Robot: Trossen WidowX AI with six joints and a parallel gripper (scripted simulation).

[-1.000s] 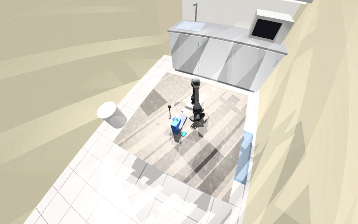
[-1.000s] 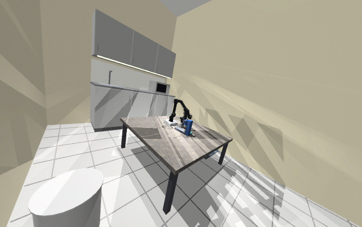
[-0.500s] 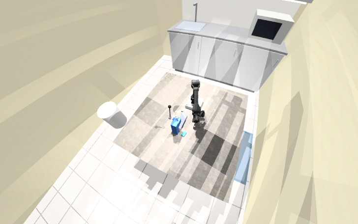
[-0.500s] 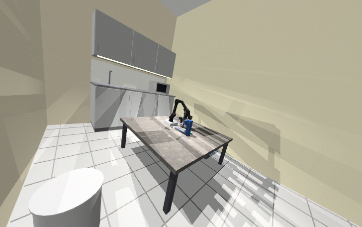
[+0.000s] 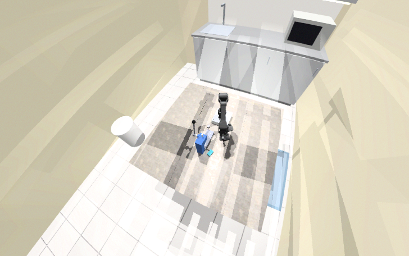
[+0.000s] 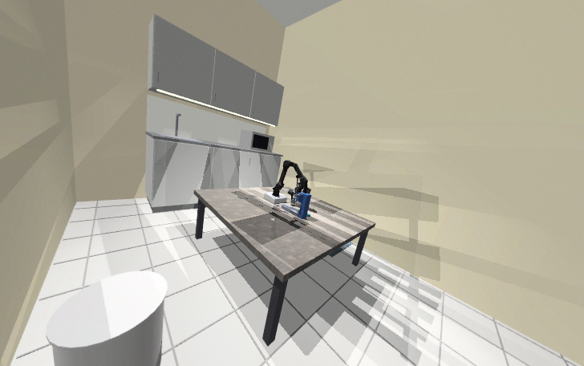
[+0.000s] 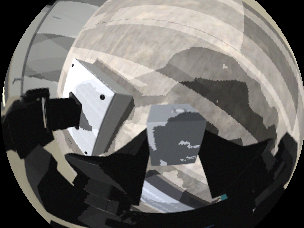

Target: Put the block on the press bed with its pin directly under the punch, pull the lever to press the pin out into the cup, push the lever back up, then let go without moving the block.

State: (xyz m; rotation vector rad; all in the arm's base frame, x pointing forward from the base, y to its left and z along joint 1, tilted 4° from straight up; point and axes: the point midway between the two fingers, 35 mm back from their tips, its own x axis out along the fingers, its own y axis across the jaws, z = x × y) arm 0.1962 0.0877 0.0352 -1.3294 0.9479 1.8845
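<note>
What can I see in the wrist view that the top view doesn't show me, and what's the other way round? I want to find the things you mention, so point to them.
Only the wrist view: the gray block [image 7: 176, 137] between the pincer's dark fingers.

Only the top view: the lever's black knob [image 5: 193, 121], the faucet [image 5: 223, 14] and the white cylinder [image 5: 128, 131].

Both: the arm's white base [image 5: 215, 120] [image 7: 90, 92] and the patterned table top [image 5: 211, 192] [image 7: 150, 37].

table [image 5: 168, 168] [image 6: 258, 241]: mottled, stone-like | blue press [image 5: 200, 144] [image 6: 305, 205]: smooth | arm [image 5: 223, 113] [image 6: 281, 174]: matt black
</note>
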